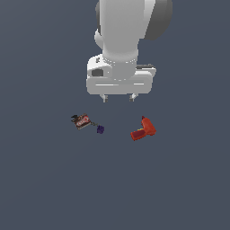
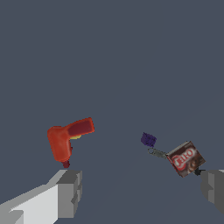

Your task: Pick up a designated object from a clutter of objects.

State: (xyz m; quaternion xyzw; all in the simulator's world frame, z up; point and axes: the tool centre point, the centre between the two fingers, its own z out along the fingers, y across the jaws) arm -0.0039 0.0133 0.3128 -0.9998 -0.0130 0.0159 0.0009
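Observation:
The red-orange drill-shaped object (image 1: pixel 143 128) lies on the dark floor at the exterior view's right; in the wrist view (image 2: pixel 65 139) its body and angled handle show clearly. The dark-red and black flat item (image 1: pixel 81 121) (image 2: pixel 185 159) lies at the exterior view's left, with the tiny purple piece (image 1: pixel 100 129) (image 2: pixel 148 139) beside it. My gripper (image 1: pixel 118 98) (image 2: pixel 140 192) hangs open and empty above the floor, between the drill and the other two items. One finger (image 2: pixel 69 192) shows close to the drill's tip, the other finger (image 2: pixel 213 189) near the flat item.
A thin grey piece (image 2: pixel 156 153) lies between the purple piece and the flat item. The floor (image 1: pixel 54 188) is plain dark grey-blue all round.

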